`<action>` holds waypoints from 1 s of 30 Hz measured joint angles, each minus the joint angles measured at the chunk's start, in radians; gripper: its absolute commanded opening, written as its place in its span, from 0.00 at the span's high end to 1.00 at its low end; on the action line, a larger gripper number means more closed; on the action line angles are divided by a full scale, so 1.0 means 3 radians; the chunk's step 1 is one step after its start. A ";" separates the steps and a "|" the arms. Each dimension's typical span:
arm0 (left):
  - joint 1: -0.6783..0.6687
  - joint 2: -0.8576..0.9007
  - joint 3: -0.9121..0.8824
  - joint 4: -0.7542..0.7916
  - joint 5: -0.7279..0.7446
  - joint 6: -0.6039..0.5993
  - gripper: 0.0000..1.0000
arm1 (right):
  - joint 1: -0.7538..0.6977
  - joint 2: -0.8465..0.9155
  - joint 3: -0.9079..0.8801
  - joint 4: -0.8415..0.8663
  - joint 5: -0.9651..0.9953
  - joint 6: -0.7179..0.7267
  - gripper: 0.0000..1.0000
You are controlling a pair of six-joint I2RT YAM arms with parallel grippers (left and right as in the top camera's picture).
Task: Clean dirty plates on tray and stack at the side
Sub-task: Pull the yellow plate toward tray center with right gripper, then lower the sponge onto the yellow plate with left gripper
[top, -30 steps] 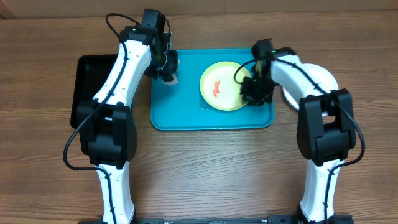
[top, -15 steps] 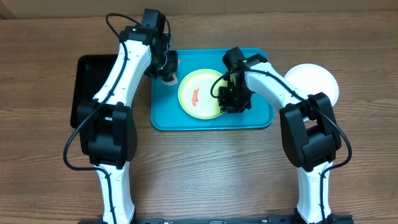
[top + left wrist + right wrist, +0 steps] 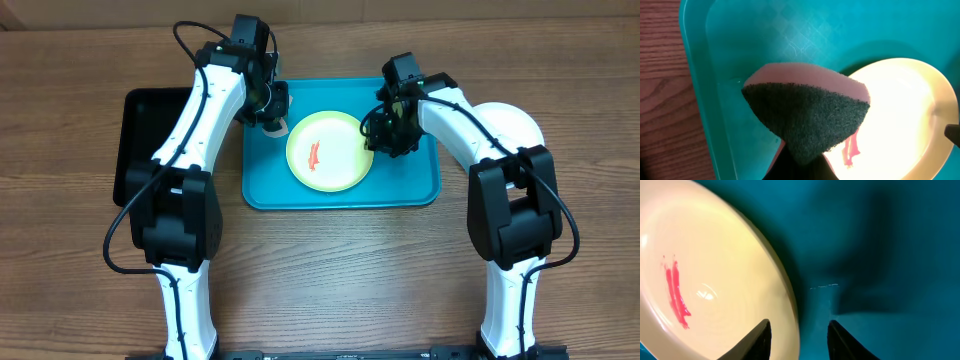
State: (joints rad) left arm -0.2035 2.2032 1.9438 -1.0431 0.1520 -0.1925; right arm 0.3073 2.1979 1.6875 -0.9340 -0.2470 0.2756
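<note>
Yellow-green plate (image 3: 330,150) lies flat on the turquoise tray (image 3: 410,190), whose long axis runs side to side, with the right gripper (image 3: 799,326) spread astride the plate's rim and the left gripper (image 3: 272,112) pinching a sponge (image 3: 805,115).

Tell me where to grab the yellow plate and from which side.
Probably pinch the plate by its right rim, coming from the right with the right tool. It lies flat in the tray, so only the thin raised edge gives a hold; that side is bare tray, away from the red smear.
</note>
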 measured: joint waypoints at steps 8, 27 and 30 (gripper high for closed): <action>-0.0043 0.0000 0.0000 0.0001 -0.0001 -0.0001 0.96 | 0.0010 0.0067 0.0000 -0.0001 -0.0051 0.0114 0.91; -0.0483 0.0000 -0.0048 0.0305 -0.0167 0.0045 0.95 | 0.0090 0.0074 0.0000 0.0116 -0.0057 0.0376 0.96; -0.0540 0.0000 -0.0188 0.0412 -0.0323 0.0069 0.96 | 0.0092 0.0074 0.0000 0.0114 -0.0058 0.0376 0.96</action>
State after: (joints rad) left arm -0.3656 2.2032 1.8874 -0.9195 0.0551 -0.1719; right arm 0.3347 2.2200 1.6875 -0.8997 -0.2646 0.3885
